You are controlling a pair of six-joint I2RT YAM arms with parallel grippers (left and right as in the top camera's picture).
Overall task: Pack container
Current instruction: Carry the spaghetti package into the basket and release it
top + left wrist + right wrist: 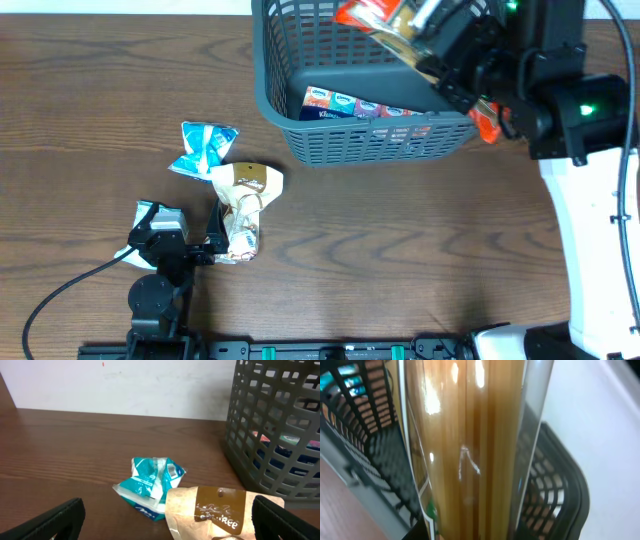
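Two arms and four lots on one wooden table (400,250).

Left gripper (180,237): raised above the table at the near left, jaws spread wide, holding nothing.
Brown-and-cream packet (245,200): crumpled, just beside that gripper's right finger.
Blue packet (205,147): crumpled, touching the brown packet's far side.
Container (370,148): upright, far centre-right, with a row of tissue packs (360,108) on its base.
Right gripper (445,50): above the container's right rim, clenched on a long clear packet of pasta-like strands (470,450).

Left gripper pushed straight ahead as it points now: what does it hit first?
Likely none of the packets: it would pass over the brown paper packet, just ahead of the open left gripper, right of centre; the teal packet lies beyond it. Depth is unclear.
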